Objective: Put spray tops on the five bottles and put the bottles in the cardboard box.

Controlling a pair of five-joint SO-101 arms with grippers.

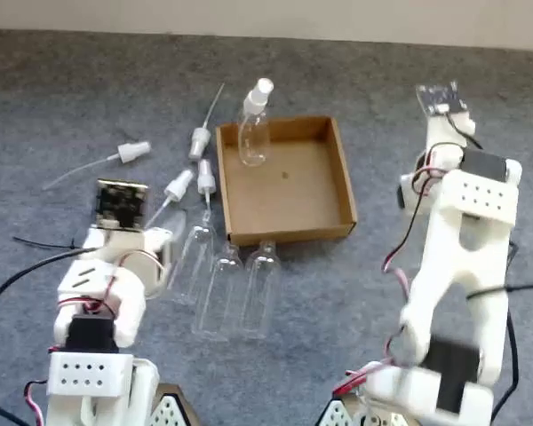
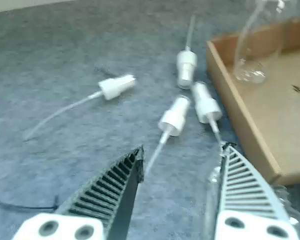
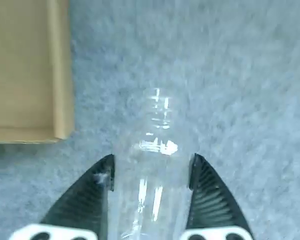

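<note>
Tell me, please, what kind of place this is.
Probably a robot practice bench in a lab or workshop, not a factory line. Two small white arms stand at a table under grey felt-like cloth, with a cardboard box, clear bottles and loose spray tops.

White arms [image 1: 462,240], black servos [image 1: 453,362], red cables [image 1: 400,244], ribbed black end effector fingers [image 2: 112,187]

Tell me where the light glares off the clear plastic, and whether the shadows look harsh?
Right wrist view: bright white glints streak the clear bottle clamped in the right gripper. Left wrist view: a small glint sits on the base of the capped bottle in the cardboard box. High view: the light is even, with only soft shadows on the carpet.
</note>
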